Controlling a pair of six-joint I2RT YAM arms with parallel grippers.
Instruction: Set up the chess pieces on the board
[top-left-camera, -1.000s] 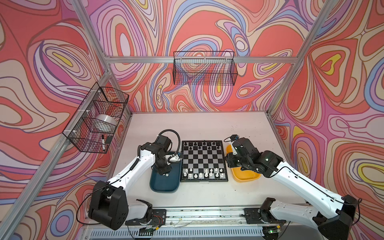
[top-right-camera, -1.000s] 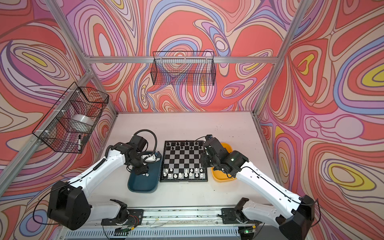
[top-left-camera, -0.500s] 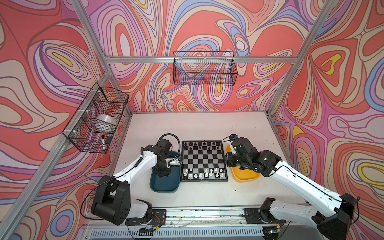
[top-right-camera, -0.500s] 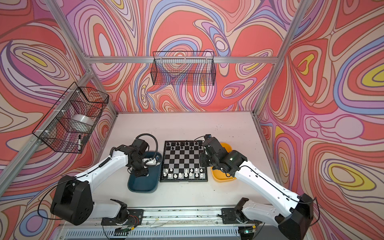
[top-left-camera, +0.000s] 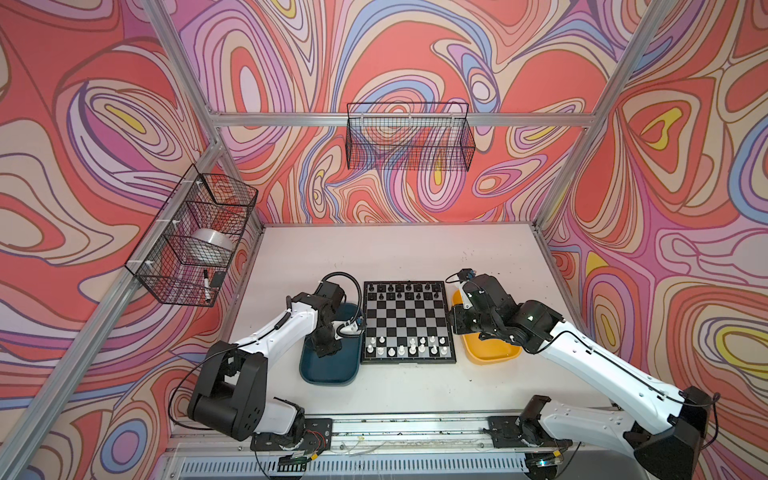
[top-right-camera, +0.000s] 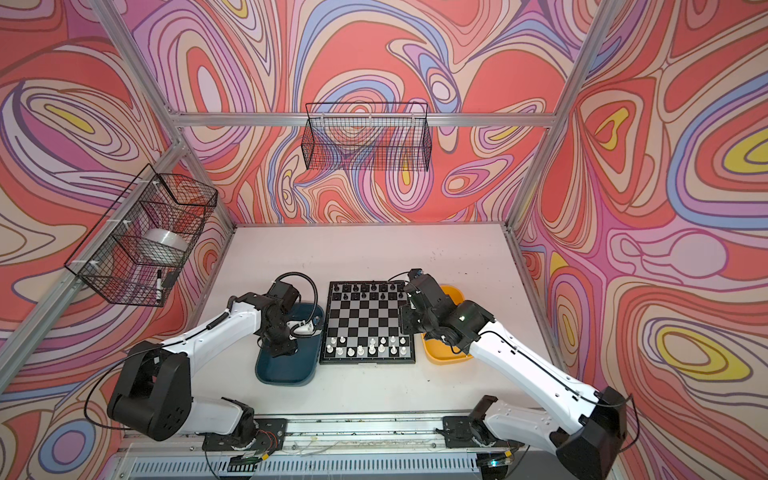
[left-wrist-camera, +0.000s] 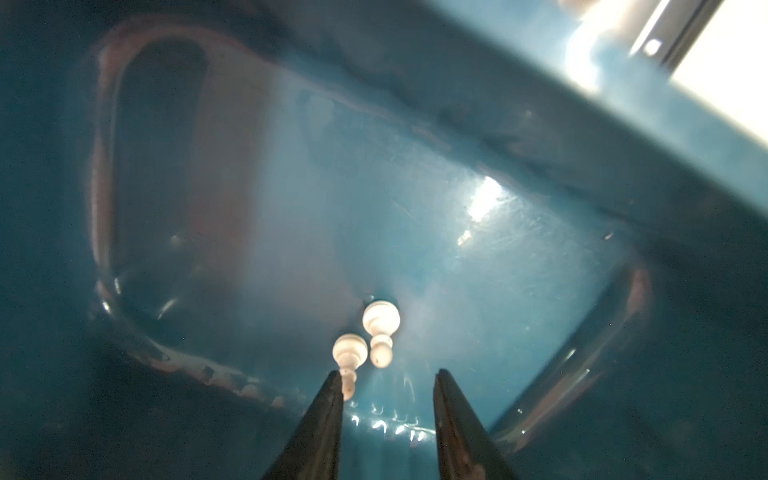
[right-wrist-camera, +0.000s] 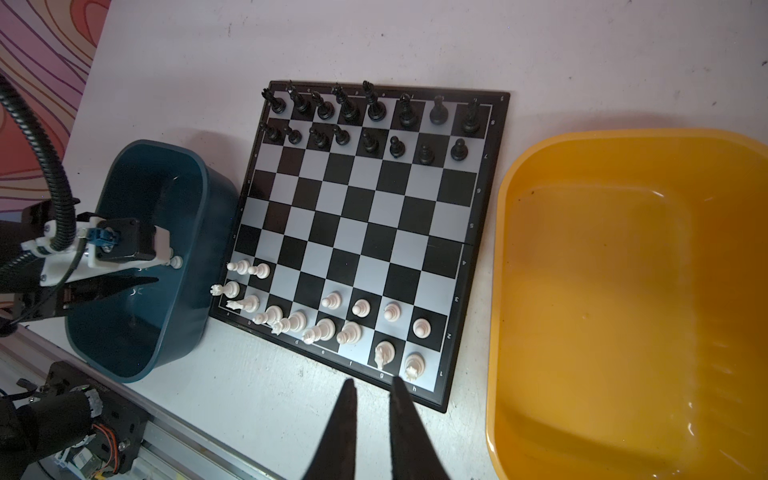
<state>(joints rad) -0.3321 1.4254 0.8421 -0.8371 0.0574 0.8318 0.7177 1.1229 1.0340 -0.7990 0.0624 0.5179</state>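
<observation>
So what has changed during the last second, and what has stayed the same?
The left gripper went lower into the teal tray and its jaws narrowed, tips beside two white pawns, nothing gripped yet. The right gripper, the board and its pieces stayed as they were.

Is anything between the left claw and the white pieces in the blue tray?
No, nothing visible: the left gripper hangs open right by the two white pawns lying in the teal tray.

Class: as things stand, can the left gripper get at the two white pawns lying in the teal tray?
Probably yes. The left gripper is down inside the teal tray with its jaws apart. The two white pawns lie just beyond its tips, and nothing visible blocks them.
</observation>
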